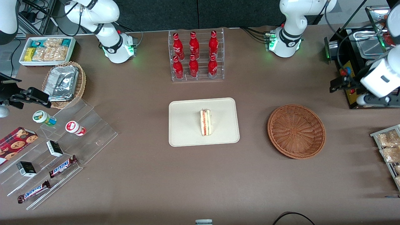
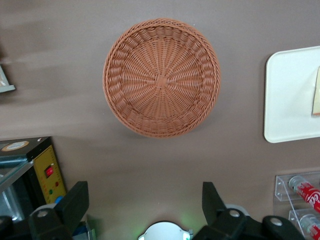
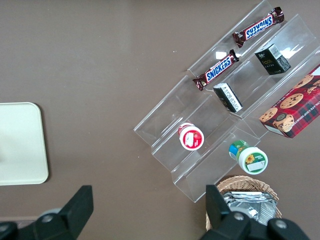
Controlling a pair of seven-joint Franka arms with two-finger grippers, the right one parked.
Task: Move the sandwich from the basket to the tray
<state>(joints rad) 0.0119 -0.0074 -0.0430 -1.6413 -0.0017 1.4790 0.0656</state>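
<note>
The sandwich (image 1: 206,122) lies on the cream tray (image 1: 184,125) in the middle of the table, its red, orange and green filling edge facing up. Only a sliver of the sandwich (image 2: 317,92) shows in the left wrist view, on the tray (image 2: 290,100). The reddish-brown wicker basket (image 1: 296,131) sits beside the tray toward the working arm's end, and the basket (image 2: 161,77) has nothing in it. My gripper (image 1: 339,84) hangs above the table, farther from the front camera than the basket. The gripper (image 2: 145,192) is open wide with nothing between its fingers.
A clear rack of red bottles (image 1: 197,56) stands farther from the camera than the tray. A black appliance (image 1: 359,56) sits close to my gripper. A wire rack of snack packets (image 1: 389,150) lies near the basket. A stepped acrylic display (image 1: 62,147) and a tan basket (image 1: 64,82) sit toward the parked arm's end.
</note>
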